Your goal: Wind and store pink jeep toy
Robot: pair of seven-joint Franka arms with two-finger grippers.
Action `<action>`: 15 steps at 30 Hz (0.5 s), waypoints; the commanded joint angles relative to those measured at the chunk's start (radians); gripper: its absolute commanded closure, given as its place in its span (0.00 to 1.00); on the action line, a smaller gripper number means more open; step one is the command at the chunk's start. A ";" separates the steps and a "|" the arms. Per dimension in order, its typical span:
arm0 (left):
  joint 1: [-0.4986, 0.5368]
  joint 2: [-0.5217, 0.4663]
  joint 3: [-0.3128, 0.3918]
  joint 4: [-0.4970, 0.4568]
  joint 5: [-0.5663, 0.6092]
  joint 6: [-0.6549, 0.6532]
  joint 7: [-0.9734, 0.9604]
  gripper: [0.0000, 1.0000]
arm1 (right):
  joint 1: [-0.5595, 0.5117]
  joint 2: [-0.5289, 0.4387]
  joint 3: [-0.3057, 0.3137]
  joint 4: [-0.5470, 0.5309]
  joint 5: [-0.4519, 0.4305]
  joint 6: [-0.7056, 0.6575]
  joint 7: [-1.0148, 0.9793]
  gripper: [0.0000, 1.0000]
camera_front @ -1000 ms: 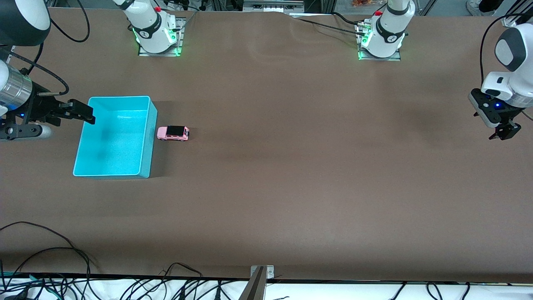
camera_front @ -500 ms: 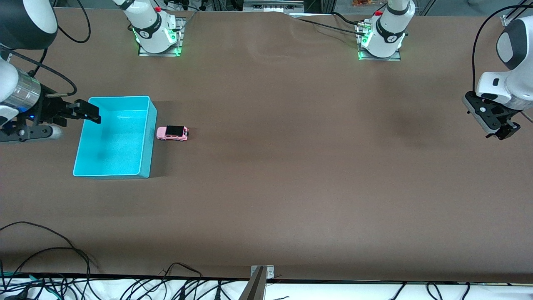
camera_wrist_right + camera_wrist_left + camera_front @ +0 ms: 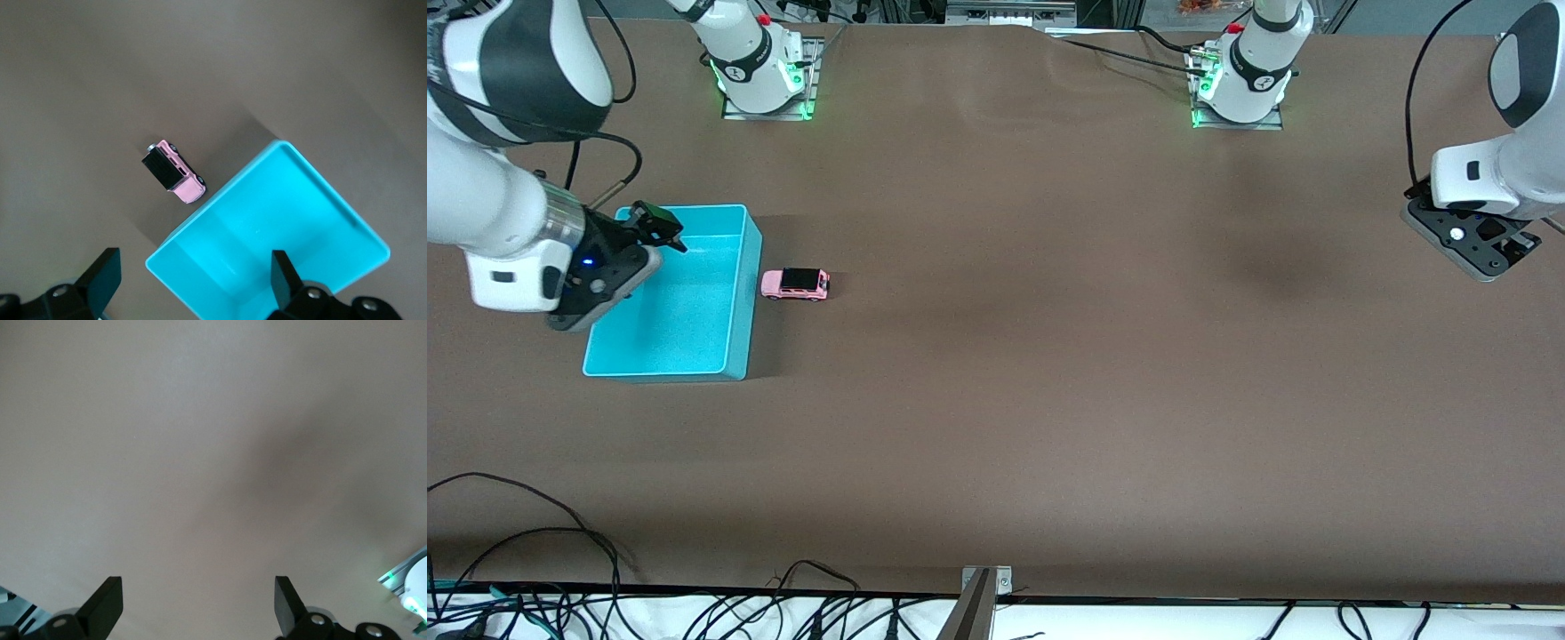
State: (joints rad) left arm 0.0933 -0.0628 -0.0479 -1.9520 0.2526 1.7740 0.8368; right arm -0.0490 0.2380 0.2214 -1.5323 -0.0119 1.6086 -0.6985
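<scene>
jeep news first: pink jeep toy (image 3: 795,284) is sitting on its wheels on the brown surface (image 3: 1049,356), just beside the turquoise bin (image 3: 738,293) on the side toward the left arm's end, not touching it as far as i can tell. black roof up, nothing holding it. right wrist view shows the pink jeep toy (image 3: 173,172) close to the middle of one side of the bin (image 3: 347,217), small gap between them.

right claw (image 3: 660,224) is up in the air over the bin's corner at the right arm's end, fingers spread wide with nothing in them. you can see both fingertips (image 3: 103,270) well apart in its wrist view.

left claw (image 3: 198,603) hangs over bare surface way out at the left arm's end, well apart from the toy and the bin. also wide and empty, its wrist view is just plain brown with a soft shadow.

bin looks empty inside.
</scene>
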 commanded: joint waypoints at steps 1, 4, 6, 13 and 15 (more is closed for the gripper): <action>-0.004 0.005 -0.023 0.080 -0.018 -0.047 -0.044 0.00 | 0.021 0.001 -0.002 -0.064 -0.002 0.071 -0.260 0.00; -0.003 0.006 -0.023 0.105 -0.026 -0.045 -0.038 0.00 | 0.021 0.001 -0.002 -0.121 0.003 0.115 -0.328 0.00; -0.001 0.011 -0.021 0.113 -0.058 -0.044 -0.035 0.00 | 0.021 -0.002 0.010 -0.163 0.003 0.142 -0.357 0.00; 0.008 0.003 -0.020 0.119 -0.134 -0.051 -0.047 0.00 | 0.021 -0.020 0.050 -0.317 0.003 0.272 -0.456 0.00; 0.011 0.000 -0.012 0.120 -0.182 -0.065 -0.080 0.00 | 0.021 -0.019 0.050 -0.354 0.003 0.300 -0.487 0.00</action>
State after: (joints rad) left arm 0.0957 -0.0628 -0.0678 -1.8572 0.1511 1.7480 0.7988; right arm -0.0218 0.2565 0.2640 -1.7638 -0.0116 1.8268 -1.0975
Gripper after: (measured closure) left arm 0.000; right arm 0.000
